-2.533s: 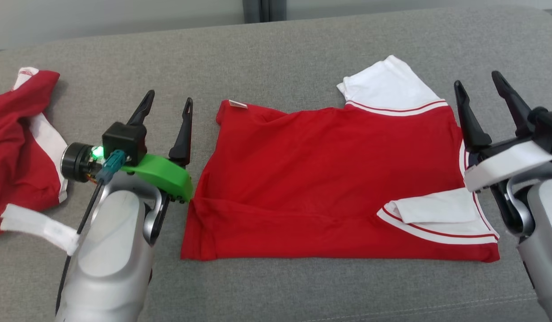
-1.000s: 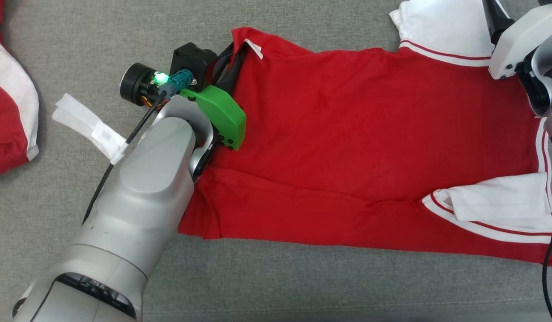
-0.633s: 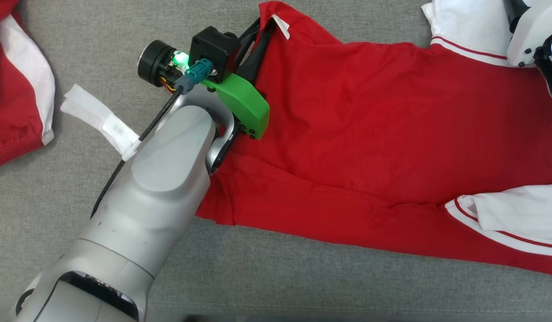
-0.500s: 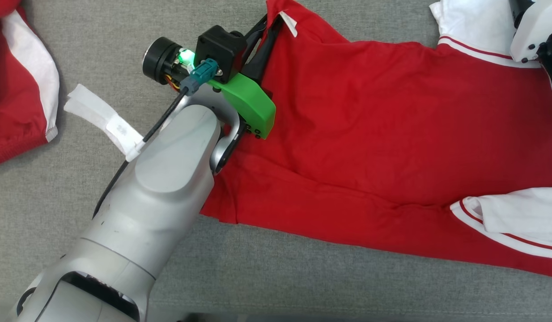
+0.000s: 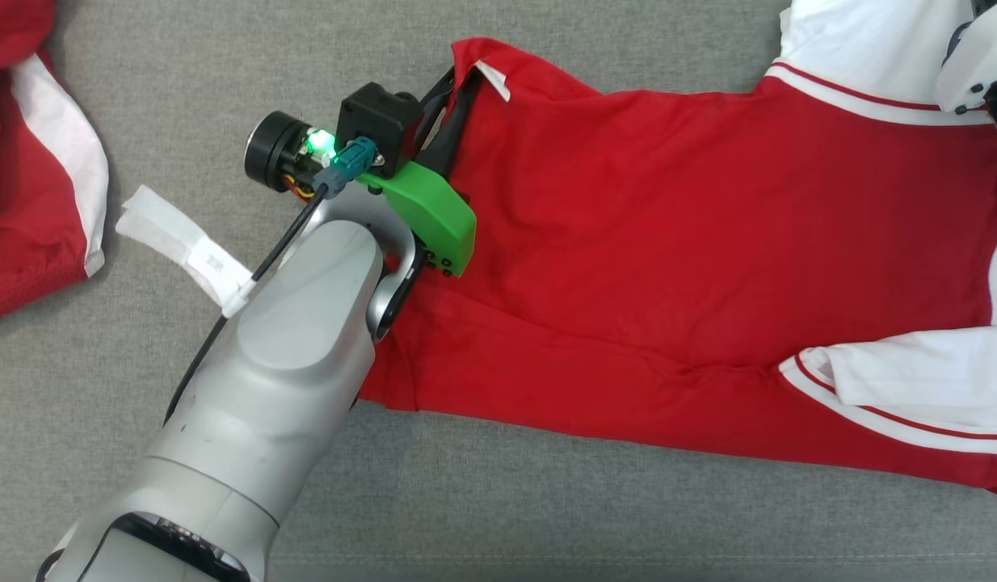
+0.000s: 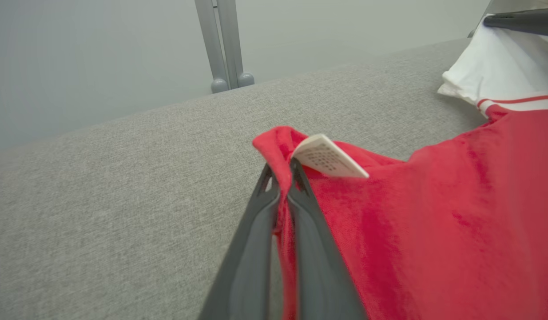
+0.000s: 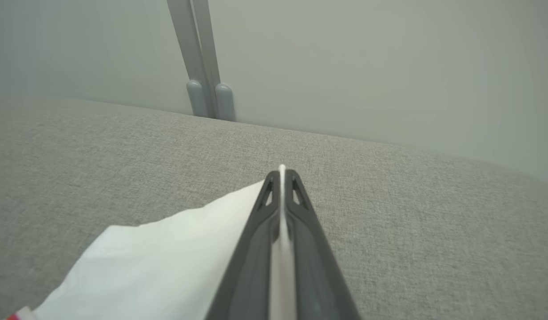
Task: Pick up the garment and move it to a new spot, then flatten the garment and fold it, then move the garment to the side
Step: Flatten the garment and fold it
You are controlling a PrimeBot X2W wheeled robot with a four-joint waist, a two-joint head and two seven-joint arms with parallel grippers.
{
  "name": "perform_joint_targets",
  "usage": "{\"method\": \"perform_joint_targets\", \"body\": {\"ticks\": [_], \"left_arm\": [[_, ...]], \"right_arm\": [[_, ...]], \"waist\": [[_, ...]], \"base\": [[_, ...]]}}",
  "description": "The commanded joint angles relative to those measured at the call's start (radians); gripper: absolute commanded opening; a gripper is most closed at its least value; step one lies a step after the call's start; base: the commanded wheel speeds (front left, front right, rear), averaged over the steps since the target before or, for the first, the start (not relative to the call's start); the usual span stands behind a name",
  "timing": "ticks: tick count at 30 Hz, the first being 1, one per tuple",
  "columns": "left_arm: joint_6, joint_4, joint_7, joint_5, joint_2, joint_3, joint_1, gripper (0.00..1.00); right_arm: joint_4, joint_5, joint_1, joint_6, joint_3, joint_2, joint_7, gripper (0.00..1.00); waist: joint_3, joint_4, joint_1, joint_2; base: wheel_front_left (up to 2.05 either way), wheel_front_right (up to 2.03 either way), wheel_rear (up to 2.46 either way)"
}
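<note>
Since a second ago the right gripper (image 7: 281,175) has snapped shut on the white sleeve (image 5: 854,48). The left gripper (image 6: 280,175) was already pinched tight on the red hem corner by the care label (image 6: 327,158).

The garment (image 5: 668,242) lies spread on the grey cushion (image 5: 547,501), its long axis running nine to three in the head view. Both held points sit along its twelve o'clock edge, and the loose cloth trails toward six (so a fold, I'd guess, would draw that edge toward the robot). The left arm (image 5: 304,323) reaches in from seven o'clock, its fingers low and pointing to about one.
</note>
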Motion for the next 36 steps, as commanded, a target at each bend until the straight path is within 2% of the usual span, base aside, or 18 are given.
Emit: {"method": "perform_joint_targets", "body": {"ticks": [1,7,15,23,36], "left_arm": [[-0.005,0.005,-0.003,0.012,0.004,0.010,0.019,0.00],[-0.014,0.010,-0.003,0.033,0.016,0.051,0.062,0.00],[-0.021,0.005,-0.003,0.055,0.030,0.098,0.121,0.00],[-0.015,-0.048,-0.003,0.074,0.055,0.163,0.213,0.00],[0.006,-0.190,-0.003,0.096,0.045,0.275,0.409,0.00]], "right_arm": [[-0.021,0.011,0.026,-0.002,0.007,-0.010,-0.018,0.00],[-0.159,0.046,0.131,-0.002,-0.009,-0.052,-0.051,0.00],[-0.488,-0.008,0.397,-0.002,-0.232,-0.087,-0.051,0.00],[-0.764,-0.092,0.727,-0.002,-0.407,-0.022,-0.051,0.00],[-0.943,-0.123,1.069,-0.002,-0.552,0.060,-0.051,0.00]], "waist": [[-0.032,-0.024,0.0000,0.0000],[-0.074,-0.055,0.0000,0.0000],[-0.118,-0.087,0.0000,0.0000],[-0.166,-0.121,0.0000,0.0000],[-0.205,-0.116,0.0000,0.0000]], "base": [[0.00,0.00,0.00],[0.00,0.00,0.00],[0.00,0.00,0.00],[0.00,0.00,0.00],[0.00,0.00,0.00]]}}
